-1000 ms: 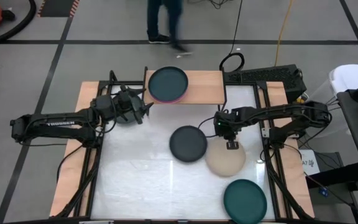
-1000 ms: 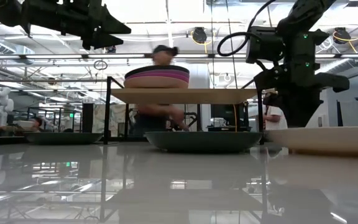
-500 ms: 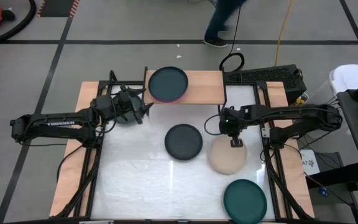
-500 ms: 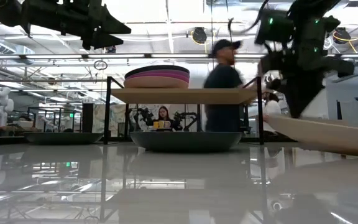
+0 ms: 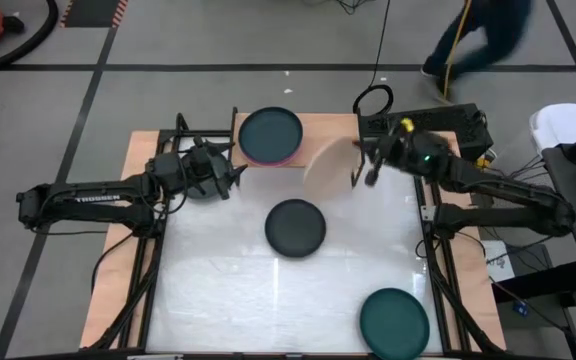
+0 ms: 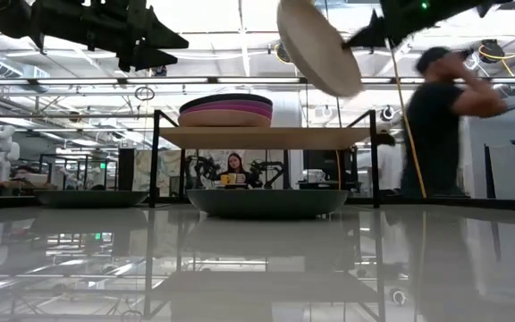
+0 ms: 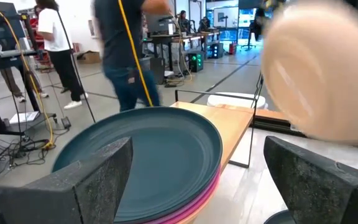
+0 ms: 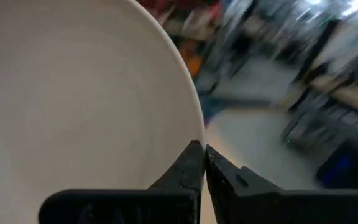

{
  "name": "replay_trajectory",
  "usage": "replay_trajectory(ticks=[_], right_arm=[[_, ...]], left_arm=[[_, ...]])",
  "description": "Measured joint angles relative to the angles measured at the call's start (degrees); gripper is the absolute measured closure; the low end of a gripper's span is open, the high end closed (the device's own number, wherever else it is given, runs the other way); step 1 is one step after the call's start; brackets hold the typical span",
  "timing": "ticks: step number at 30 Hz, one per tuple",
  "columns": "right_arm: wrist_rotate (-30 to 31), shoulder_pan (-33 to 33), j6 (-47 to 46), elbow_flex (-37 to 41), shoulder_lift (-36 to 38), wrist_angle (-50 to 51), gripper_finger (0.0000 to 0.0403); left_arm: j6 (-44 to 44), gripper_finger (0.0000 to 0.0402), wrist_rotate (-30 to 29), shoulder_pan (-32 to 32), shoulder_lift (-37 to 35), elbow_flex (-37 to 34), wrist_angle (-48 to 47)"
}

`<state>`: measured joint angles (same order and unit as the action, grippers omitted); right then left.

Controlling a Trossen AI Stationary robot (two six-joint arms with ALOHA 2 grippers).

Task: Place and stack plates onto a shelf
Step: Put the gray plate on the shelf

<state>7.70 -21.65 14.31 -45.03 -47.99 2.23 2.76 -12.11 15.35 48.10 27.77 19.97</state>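
My right gripper (image 5: 364, 173) is shut on the beige plate (image 5: 326, 165) and holds it in the air by the right half of the light-wood shelf (image 5: 330, 124); the plate also shows high in the low view (image 6: 318, 45). A stack of plates topped by a dark teal one (image 5: 270, 134) rests on the shelf's left half. A dark grey plate (image 5: 296, 228) lies flat mid-table, a teal plate (image 5: 394, 320) near the near right corner. My left gripper (image 5: 223, 174) hangs open left of the shelf, facing the stack (image 7: 148, 155). My right gripper pinches the beige plate's rim (image 8: 182, 138) between its two fingers, reaching in from the table's right side. The plate is lifted clear of table and shelf. It is tipped steeply and extends from the fingers toward the left (image 6: 318, 45).
Another dark plate (image 6: 88, 199) lies on the table below my left arm. The shelf stands on thin black legs (image 6: 155, 161) at the table's far edge. A person (image 5: 478, 35) walks on the floor beyond the far edge. White tabletop (image 5: 218, 290) spreads between the plates.
My right gripper has picked the beige plate up off the table, carrying it up and toward the far edge to the shelf; the plate went from flat to steeply tipped. The dark grey plate slid slightly left. The person walked rightward behind the table.
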Motion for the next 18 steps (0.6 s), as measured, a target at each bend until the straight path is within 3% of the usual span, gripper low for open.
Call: replay_trajectory(ticks=[6,12,18], right_arm=[[-1.1,-9.1,3.3,-6.9,-5.1,-0.7,0.0403],[-10.4,-16.7,4.7,-21.9,-16.6,17.3,0.0403],[-10.7,-19.8,5.6,-29.1,-27.0,28.9,0.0403]], left_arm=[[0.0,0.0039,0.0,0.0,0.0,0.0,0.0],[0.0,0.0039,0.0,0.0,0.0,0.0,0.0],[0.0,0.0039,0.0,0.0,0.0,0.0,0.0]])
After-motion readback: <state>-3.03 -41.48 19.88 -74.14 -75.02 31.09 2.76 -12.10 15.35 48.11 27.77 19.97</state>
